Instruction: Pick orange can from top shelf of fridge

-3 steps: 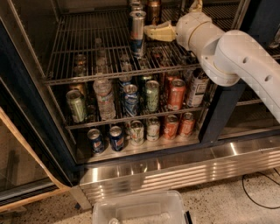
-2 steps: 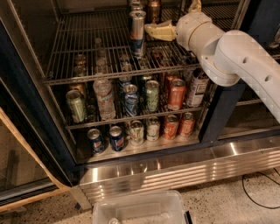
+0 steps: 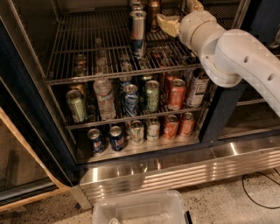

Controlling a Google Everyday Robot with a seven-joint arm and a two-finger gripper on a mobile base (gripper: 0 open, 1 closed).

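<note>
Gripper [image 3: 168, 24] and white arm [image 3: 227, 48] are pictured extended into the fridge [image 3: 175, 168] from the right, the pale-yellow gripper held just above the top shelf [image 3: 87, 54] toward its back. Whether it is spread or closed cannot be told from this view. The orange can [image 3: 153, 12] is seen standing upright on that shelf, close to the upper edge of the picture and immediately to the picture-left of the gripper's tip, so near that contact can be neither confirmed nor ruled out. The can's long axis is vertical, while the gripper is pointed roughly level and leftward, so a side-on approach across the can's body is judged to be what is called for. A taller silver-and-blue can [image 3: 138, 30] is placed in front of and slightly left of the target, and it is judged the likeliest thing to be knocked by a stray sweep. The racks below [image 3: 131, 118] are stocked with further cans and a water bottle [image 3: 105, 98], and a clear plastic bin [image 3: 140, 209] is set on the floor before the cooler.
</note>
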